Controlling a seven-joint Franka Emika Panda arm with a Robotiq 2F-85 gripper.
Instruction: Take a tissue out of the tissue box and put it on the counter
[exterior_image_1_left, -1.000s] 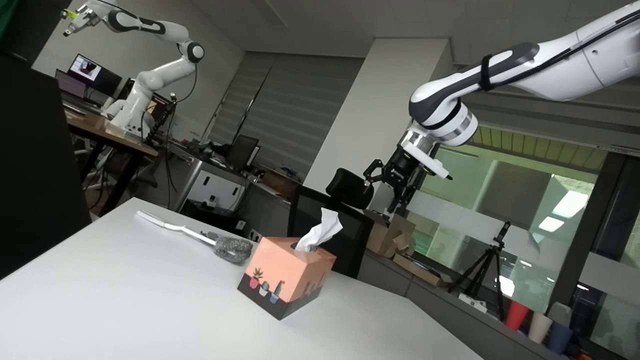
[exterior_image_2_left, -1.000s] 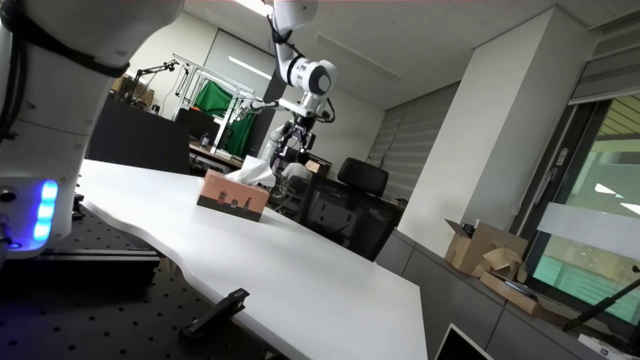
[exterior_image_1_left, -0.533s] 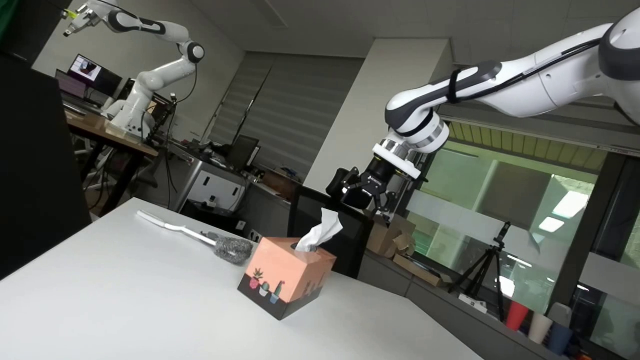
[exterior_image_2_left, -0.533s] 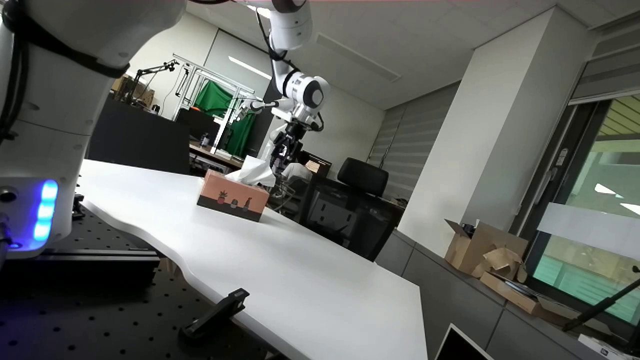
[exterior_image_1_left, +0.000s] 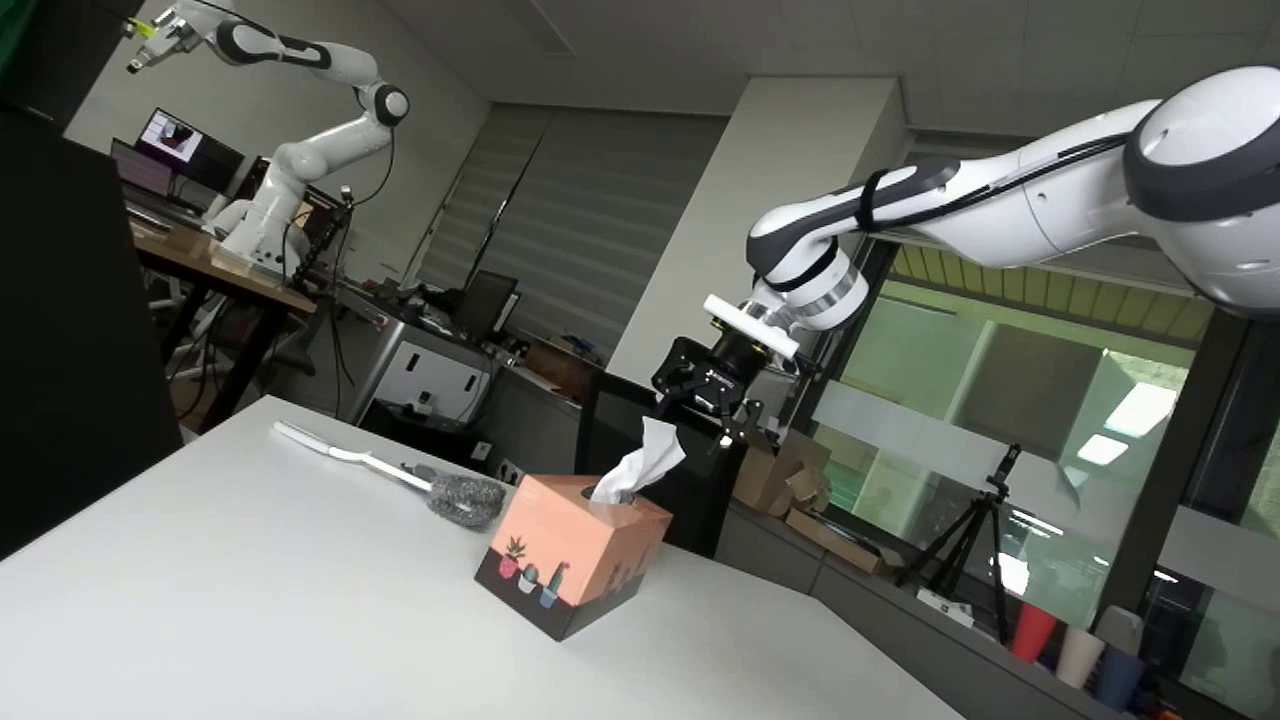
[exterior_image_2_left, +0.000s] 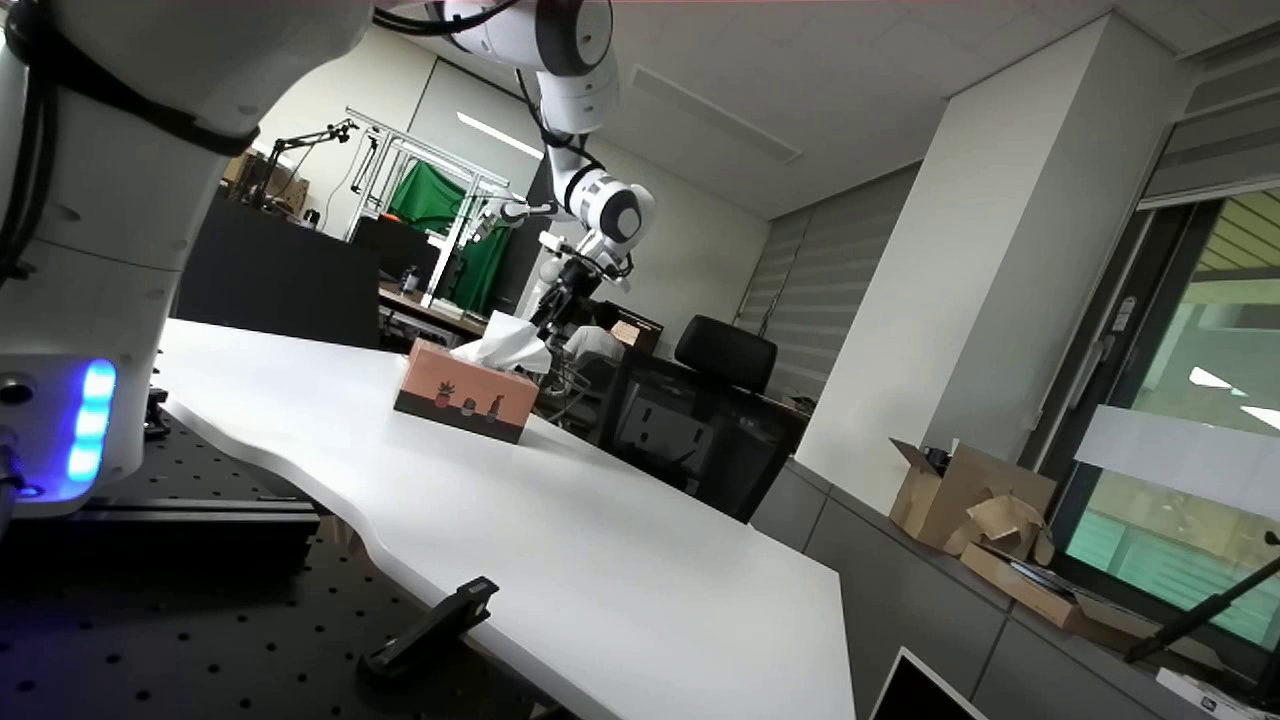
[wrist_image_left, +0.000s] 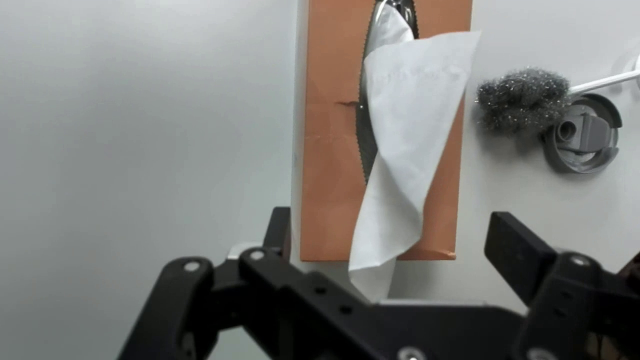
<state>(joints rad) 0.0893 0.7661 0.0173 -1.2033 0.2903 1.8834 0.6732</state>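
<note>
Poking from the tissue box is the tissue; the pincer gapes.

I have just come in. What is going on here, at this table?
A robot arm is apparently about to take a tissue from the tissue box on the counter. Its gripper, open and holding nothing, hangs in the air nearby. The tissue pokes out at the top, not yet pulled free. A grey-headed brush lies beside the box.
</note>
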